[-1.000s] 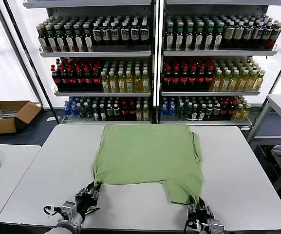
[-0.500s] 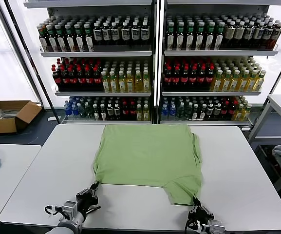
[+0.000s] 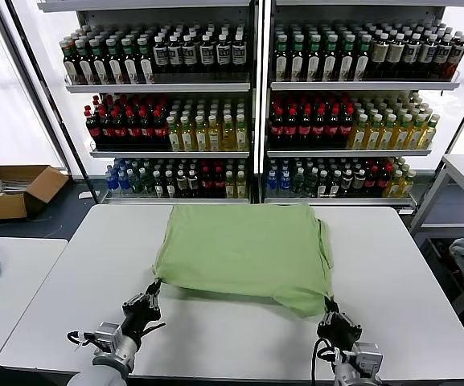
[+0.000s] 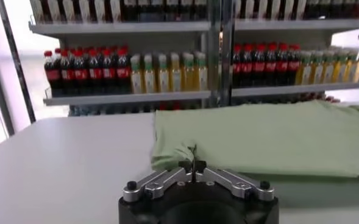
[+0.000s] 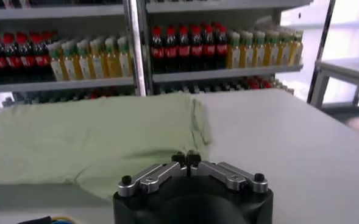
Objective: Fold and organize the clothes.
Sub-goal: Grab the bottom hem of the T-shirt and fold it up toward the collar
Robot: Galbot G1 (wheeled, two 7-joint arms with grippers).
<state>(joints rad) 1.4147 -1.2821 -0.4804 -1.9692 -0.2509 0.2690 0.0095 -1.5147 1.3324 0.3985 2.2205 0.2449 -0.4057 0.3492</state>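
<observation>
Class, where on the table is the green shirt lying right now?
In the head view the green shirt lies mid-table toward the drinks shelves, its near corners pinched by the left gripper and the right gripper.

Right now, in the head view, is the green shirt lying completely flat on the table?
No, the shirt's near edge is lifted off the table.
</observation>
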